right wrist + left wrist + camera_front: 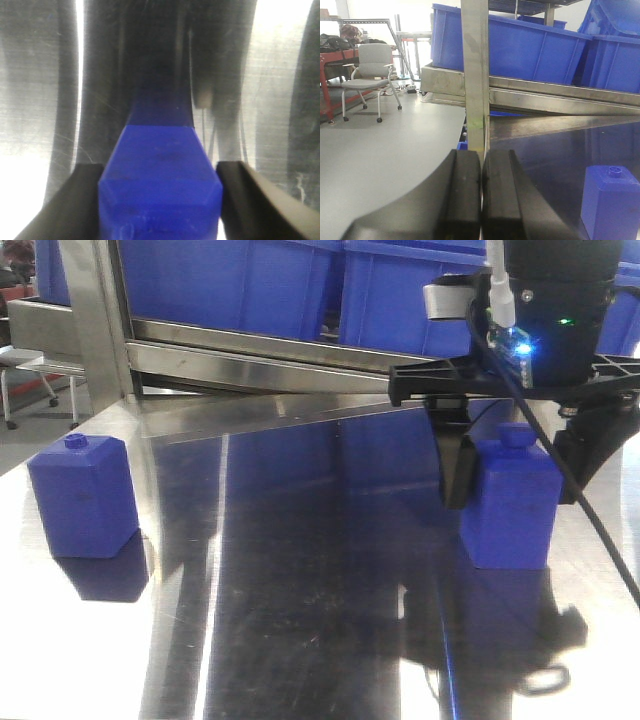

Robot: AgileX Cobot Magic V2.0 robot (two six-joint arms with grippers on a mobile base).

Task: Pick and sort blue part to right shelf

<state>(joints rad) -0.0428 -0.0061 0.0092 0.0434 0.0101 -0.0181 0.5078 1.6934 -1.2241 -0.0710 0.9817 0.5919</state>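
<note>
A blue part (pixel 510 515), a block with a small knob on top, stands on the steel table at the right. My right gripper (pixel 515 490) comes down over it with one black finger against each side. In the right wrist view the part (pixel 160 185) fills the space between the fingers of the gripper (pixel 160 205), which touch it on both sides. A second blue part (pixel 85 495) stands at the table's left and also shows in the left wrist view (pixel 612 205). My left gripper (pixel 481 190) is shut and empty, to the left of that part.
A steel shelf rail (pixel 260 350) with blue bins (pixel 230 280) runs along the back of the table (pixel 300 570). An upright steel post (pixel 475 75) stands at the table's left corner. An office chair (pixel 370 70) stands on the floor beyond.
</note>
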